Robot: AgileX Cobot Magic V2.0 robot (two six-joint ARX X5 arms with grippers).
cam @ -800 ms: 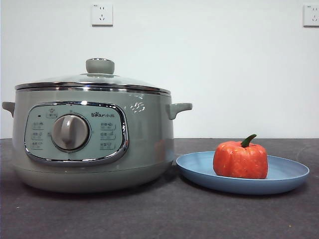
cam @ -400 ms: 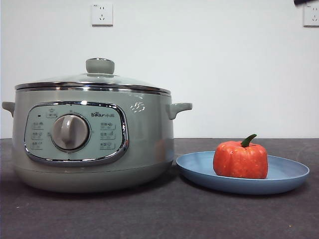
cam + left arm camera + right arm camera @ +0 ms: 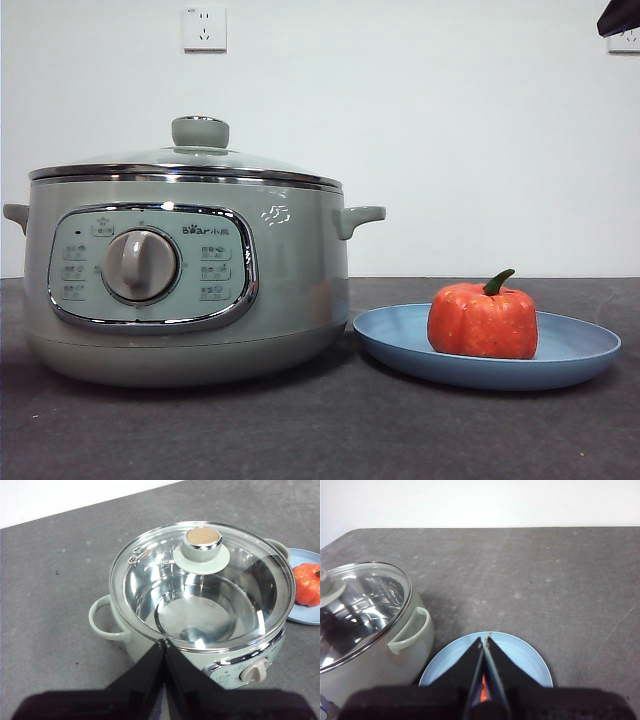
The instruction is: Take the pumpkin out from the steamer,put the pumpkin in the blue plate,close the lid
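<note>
The sage-green steamer point(image 3: 190, 280) stands at the left of the front view with the glass lid point(image 3: 190, 158) resting on its rim. The left wrist view shows the lid point(image 3: 200, 580) on the steamer point(image 3: 150, 645), which is empty inside. The orange-red pumpkin point(image 3: 483, 320) sits on the blue plate point(image 3: 580, 355) to the right of the steamer. My left gripper point(image 3: 164, 641) is shut and empty, above the steamer's front. My right gripper point(image 3: 484, 639) is shut and empty, high above the blue plate point(image 3: 520, 655); a sliver of the pumpkin point(image 3: 482, 690) shows between its jaws.
A dark arm tip point(image 3: 620, 18) shows at the front view's top right corner. The grey tabletop point(image 3: 320, 430) runs back to a white wall with two sockets point(image 3: 205, 28). The steamer's side handle point(image 3: 358, 218) juts toward the plate.
The dark arm tip at the top right corner of the front view has come further into view. The steamer, lid, pumpkin and plate have not moved.
</note>
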